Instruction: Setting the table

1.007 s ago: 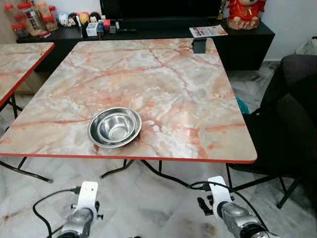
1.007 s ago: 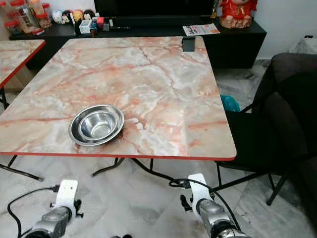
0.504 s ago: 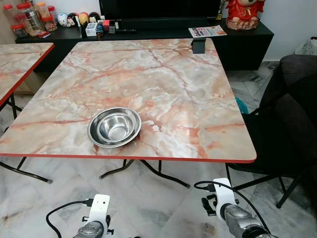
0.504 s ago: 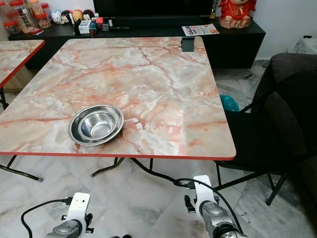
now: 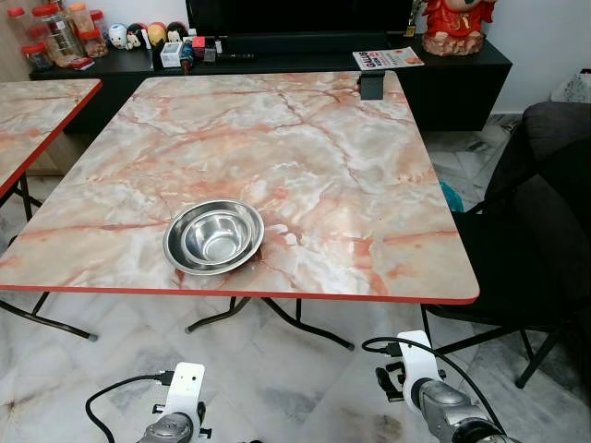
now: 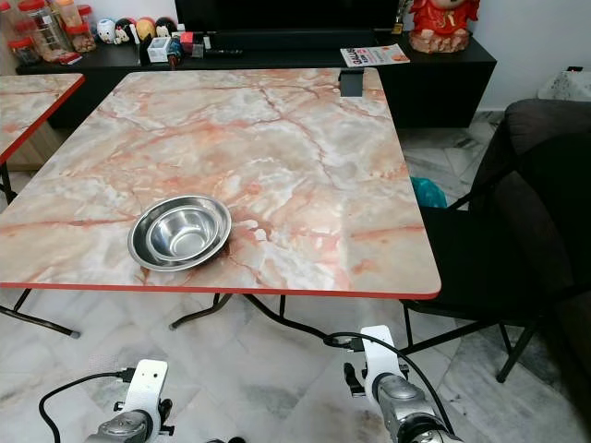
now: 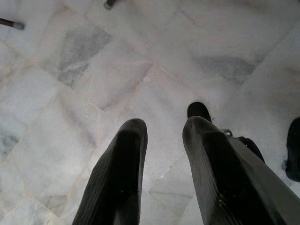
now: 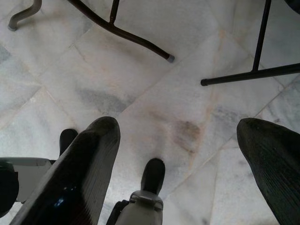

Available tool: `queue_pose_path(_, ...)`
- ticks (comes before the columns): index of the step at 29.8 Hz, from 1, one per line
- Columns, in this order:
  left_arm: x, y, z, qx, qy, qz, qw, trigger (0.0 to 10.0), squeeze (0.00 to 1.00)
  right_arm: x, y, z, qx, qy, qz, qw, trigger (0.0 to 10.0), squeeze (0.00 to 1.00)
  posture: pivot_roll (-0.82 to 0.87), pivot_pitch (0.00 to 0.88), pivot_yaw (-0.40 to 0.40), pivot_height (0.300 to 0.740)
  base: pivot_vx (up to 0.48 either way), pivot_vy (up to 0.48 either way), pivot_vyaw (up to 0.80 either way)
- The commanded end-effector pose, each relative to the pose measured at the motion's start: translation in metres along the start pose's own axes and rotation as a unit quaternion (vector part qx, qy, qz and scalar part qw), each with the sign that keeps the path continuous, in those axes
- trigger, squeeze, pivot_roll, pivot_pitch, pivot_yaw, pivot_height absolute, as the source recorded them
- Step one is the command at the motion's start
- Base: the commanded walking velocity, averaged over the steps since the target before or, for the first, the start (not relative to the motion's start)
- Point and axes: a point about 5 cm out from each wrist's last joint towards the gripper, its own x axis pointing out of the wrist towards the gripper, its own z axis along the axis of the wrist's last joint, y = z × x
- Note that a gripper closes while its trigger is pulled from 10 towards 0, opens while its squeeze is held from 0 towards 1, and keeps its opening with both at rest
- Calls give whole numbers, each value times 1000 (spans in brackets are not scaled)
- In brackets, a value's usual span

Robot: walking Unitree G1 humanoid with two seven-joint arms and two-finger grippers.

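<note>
Since a second ago: both arms dropped lower toward the bottom of the head views, left more than right; nothing shifted over the last half second, bowl and table unmoved.

Steel bowl [image 5: 214, 237] upright on the marble-patterned table [image 5: 323, 157], near the front red edge, left of centre, nothing touching it. Looks like two nested bowls, though hard to be sure. Rest of that tabletop bare apart from a small dark object [image 5: 371, 85] at the far edge.

Second table [image 5: 37, 111] of the same pattern just to the left, apart from the first. Black low cabinet [image 5: 443, 74] behind, carrying jars [image 5: 55, 32], small figurines [image 5: 138, 35], a magazine [image 5: 388, 58] and a red figure [image 5: 456, 26]. Dark chair [image 5: 545, 212] close against the table's right side, a teal item [image 5: 451, 196] on the floor between them. Folding table legs [image 5: 277, 318] crossing beneath the front edge, standing between the arms and the space under the top.

Left gripper [image 7: 164, 154] hanging low over the marble floor [image 7: 93, 70], fingers apart by a narrow gap, holding nothing. Right gripper [image 8: 178, 154] likewise low over the floor, fingers spread wide, empty, with table and chair legs [image 8: 122, 30] ahead of it. Both well below and short of the bowl.
</note>
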Motion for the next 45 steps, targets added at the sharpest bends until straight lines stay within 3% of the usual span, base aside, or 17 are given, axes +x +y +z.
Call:
queue_pose_path(1, 0, 5, -3, 2, 10, 10, 1000, 10000, 0, 0, 3, -3, 1, 4, 2, 1000, 10000, 0, -79, 47, 36, 740, 0, 461, 0)
queue_pose_path(10, 0, 6, -4, -3, 11, 14, 1000, 10000, 0, 0, 4, -4, 2, 8, 1, 1000, 10000, 0, -85, 36, 40, 740, 0, 464, -331)
queue_pose_path(45, 0, 10, -2, -3, 6, 22, 1000, 10000, 0, 1, 8, -1, 4, -2, 6, 1000, 10000, 0, -79, 32, 46, 740, 0, 465, 0)
